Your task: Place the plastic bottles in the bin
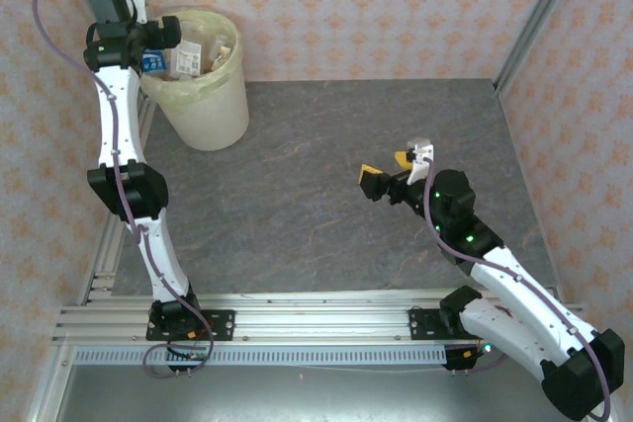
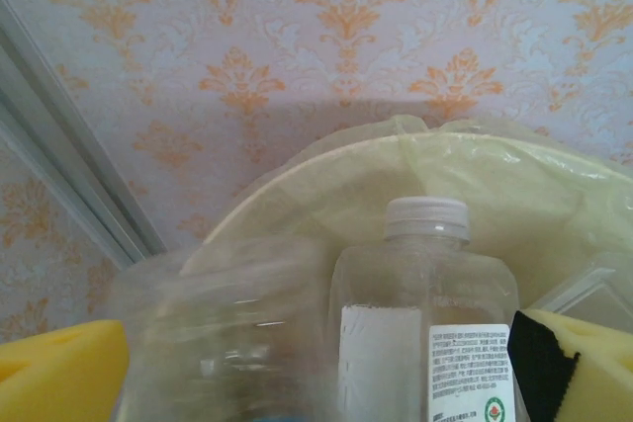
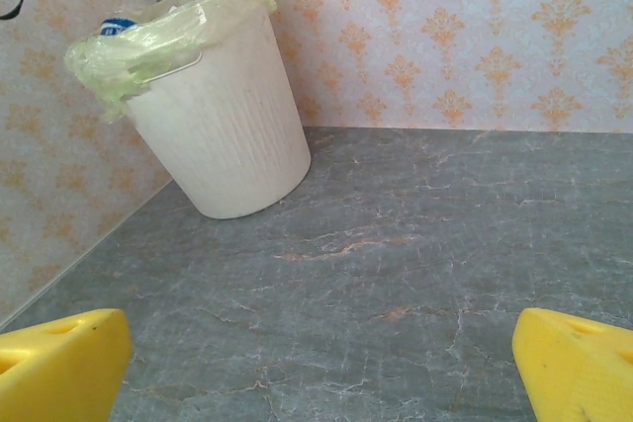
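A clear plastic bottle with a white cap and a white label in unreadably small print stands low-centre in the cream round bin. The left gripper is spread wide around it. The right gripper gapes empty.

One bin, one counter. Of plastic bottles, two can be counted from the left wrist — a white-capped bottle and a blurred clear bottle; the heap seen from above is too jumbled to tally. Two arms: left arm, right arm. Two pincers: left pincer, right pincer.
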